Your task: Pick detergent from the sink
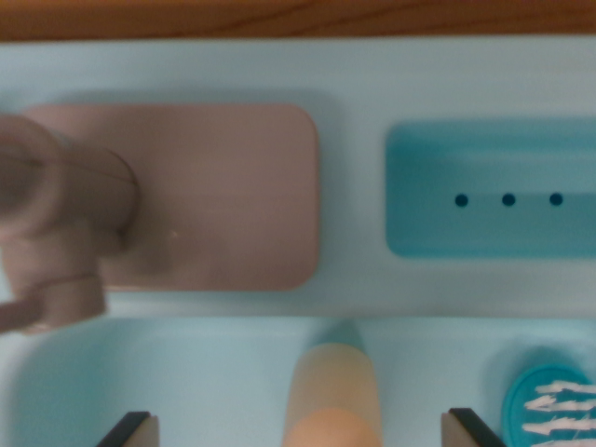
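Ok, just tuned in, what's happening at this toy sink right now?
The gripper hangs open over the sink, its two fingertips either side of the orange detergent bottle standing in the basin. Nothing is gripped yet. A pink faucet sits at the wrist view's left, a teal brush at its right.

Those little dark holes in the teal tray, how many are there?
3. The holes sit in one row across the teal tray at upper right: left, middle, right. The tray runs off the frame's right edge, so more may be hidden.
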